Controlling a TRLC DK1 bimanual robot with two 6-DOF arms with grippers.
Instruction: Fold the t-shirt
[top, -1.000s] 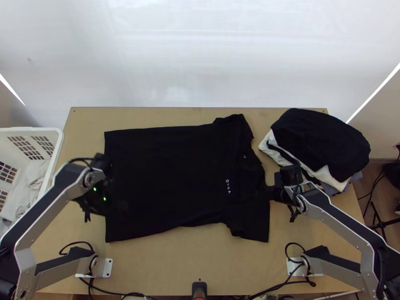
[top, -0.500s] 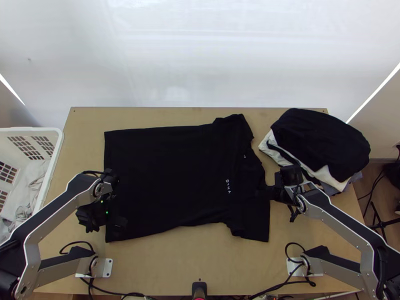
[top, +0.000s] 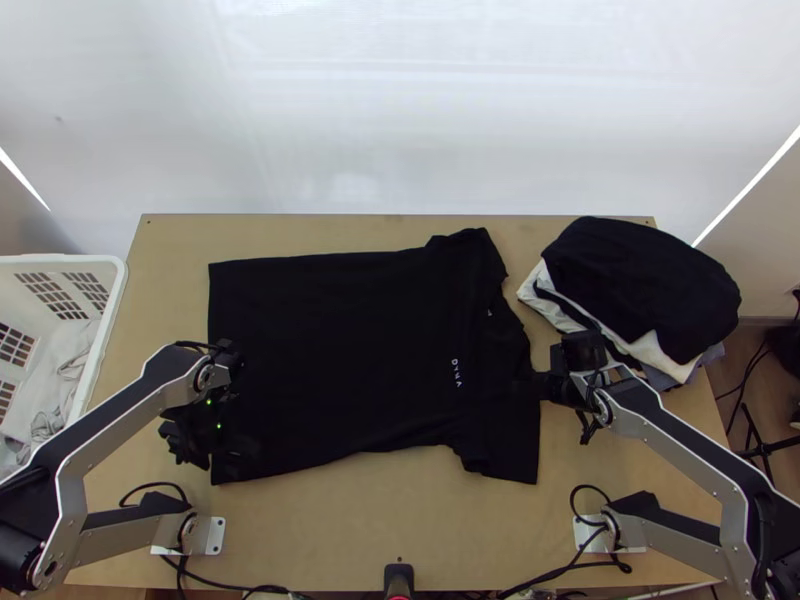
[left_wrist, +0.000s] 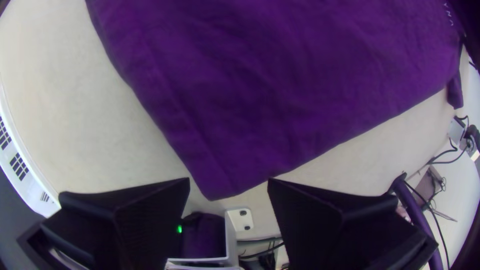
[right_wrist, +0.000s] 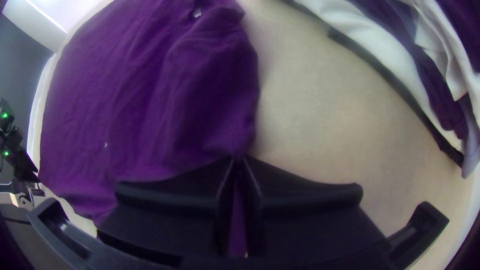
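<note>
Shifted slightly toward the near edge of the light wooden desk (top: 400, 520), the left gripper (top: 222, 460) holds its fingers wide apart, empty, by the hem corner of the black cloth t-shirt (top: 340, 350) spread across the desk, while the right gripper (top: 524, 386) has its fingers closed, pinching the shirt's shoulder edge.

T-shirt (top: 350, 350) partly behind right end effector (top: 532, 387), basket (top: 113, 300) cropped at left.

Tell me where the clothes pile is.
In the top view, the clothes pile is at the table's far right corner, to the right of the t-shirt's collar end.
</note>
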